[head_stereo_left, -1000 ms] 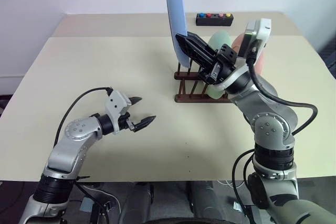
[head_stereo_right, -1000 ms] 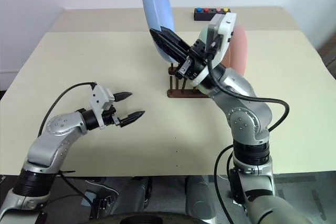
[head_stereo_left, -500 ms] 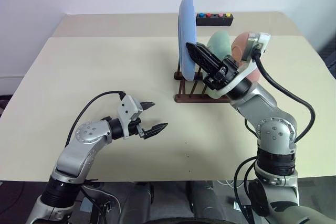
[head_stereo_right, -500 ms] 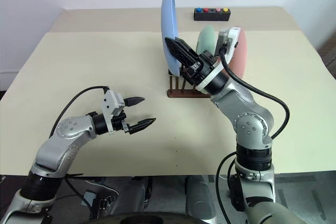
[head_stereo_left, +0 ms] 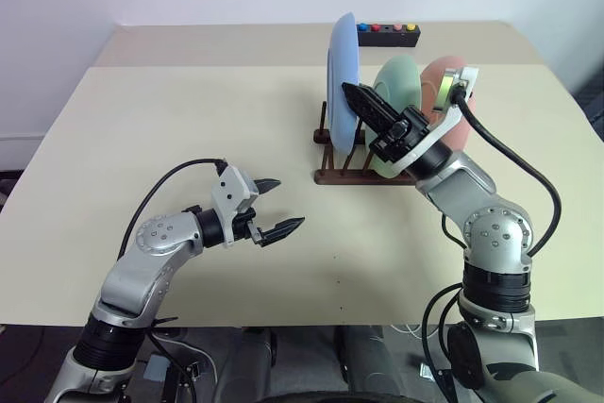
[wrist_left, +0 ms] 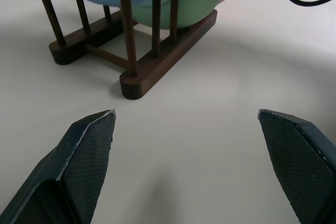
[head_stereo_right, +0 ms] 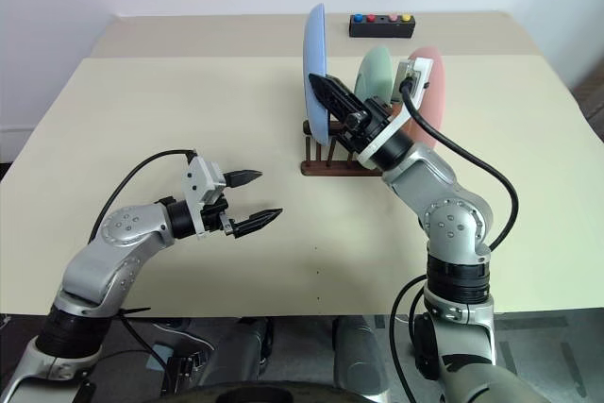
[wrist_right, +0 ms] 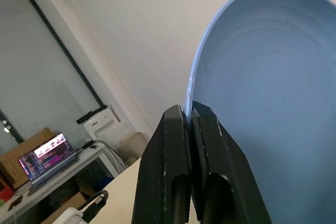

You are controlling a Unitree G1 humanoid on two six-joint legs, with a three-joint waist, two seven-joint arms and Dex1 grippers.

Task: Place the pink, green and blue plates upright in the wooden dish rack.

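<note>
The blue plate (head_stereo_left: 340,77) stands edge-on and upright over the left end of the wooden dish rack (head_stereo_left: 354,175), its lower edge down among the pegs. My right gripper (head_stereo_left: 351,93) is shut on its rim; the right wrist view shows the fingertips (wrist_right: 184,111) pinching it. To the right of it in the rack stand the green plate (head_stereo_left: 401,92) and the pink plate (head_stereo_right: 427,92), the pink one partly hidden by my right wrist. My left gripper (head_stereo_left: 283,203) hovers open and empty over the table, left of and nearer than the rack (wrist_left: 147,66).
A small black box with coloured buttons (head_stereo_left: 387,35) sits at the far edge behind the rack. The beige table (head_stereo_left: 170,110) stretches bare to the left and in front of the rack.
The right gripper has brought the blue plate down and to the right, from high above the rack into its left end, turning it upright. My left gripper edged slightly right.
</note>
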